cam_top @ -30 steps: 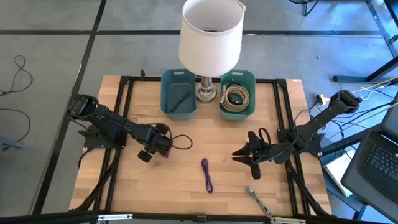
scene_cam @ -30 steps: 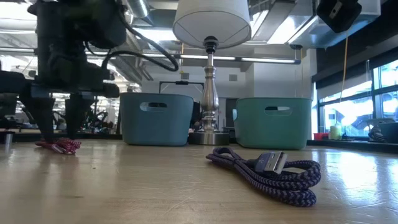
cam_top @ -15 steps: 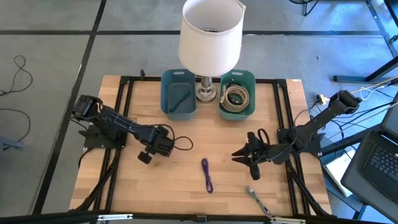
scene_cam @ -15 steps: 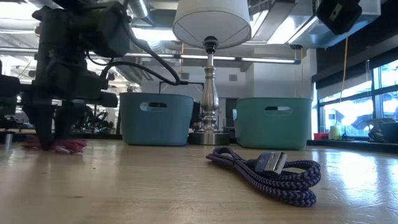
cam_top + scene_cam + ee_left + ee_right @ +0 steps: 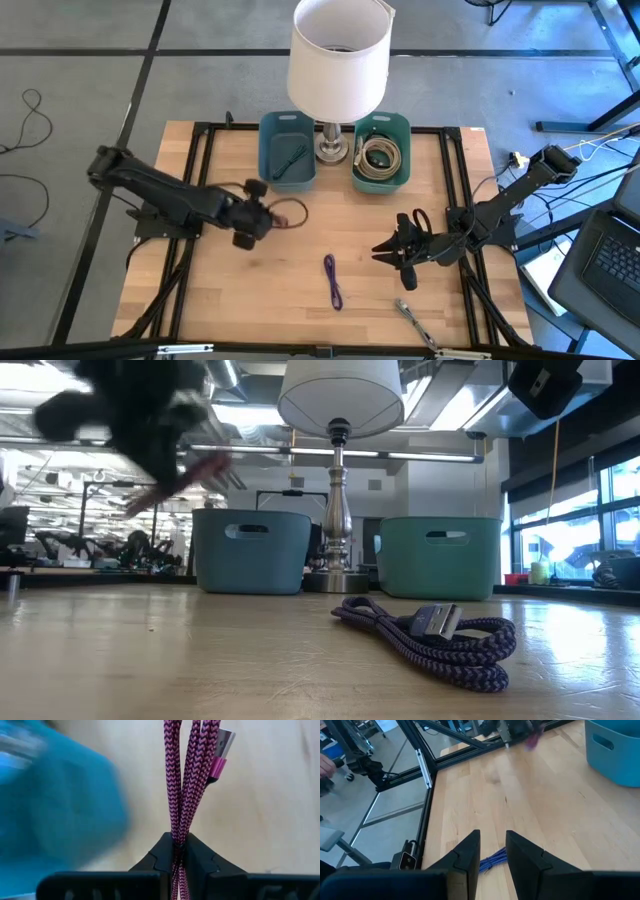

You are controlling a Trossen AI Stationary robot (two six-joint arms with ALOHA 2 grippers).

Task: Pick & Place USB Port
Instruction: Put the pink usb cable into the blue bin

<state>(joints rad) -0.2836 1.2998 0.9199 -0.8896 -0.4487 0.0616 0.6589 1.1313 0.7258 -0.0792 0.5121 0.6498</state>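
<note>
Item one: my left gripper [image 5: 177, 851], clamped on the pink braided USB cable [image 5: 192, 775], lifted clear of the table [image 5: 290, 290] beside the blue bin [image 5: 288, 150]; only its wrist view shows the plug. Item two: right gripper [image 5: 492, 851], fingers apart, idle near the purple cable [image 5: 332, 280].

right gripper [image 5: 492, 851]: fingers parted, well above the wooden table [image 5: 545, 805]
purple cable [image 5: 492, 862]: on the table, beyond the fingers
blue bin [image 5: 615, 750]: on the table, well apart from the cable
left gripper [image 5: 517, 730]: at the table's far edge, blurred, with something pink
</note>
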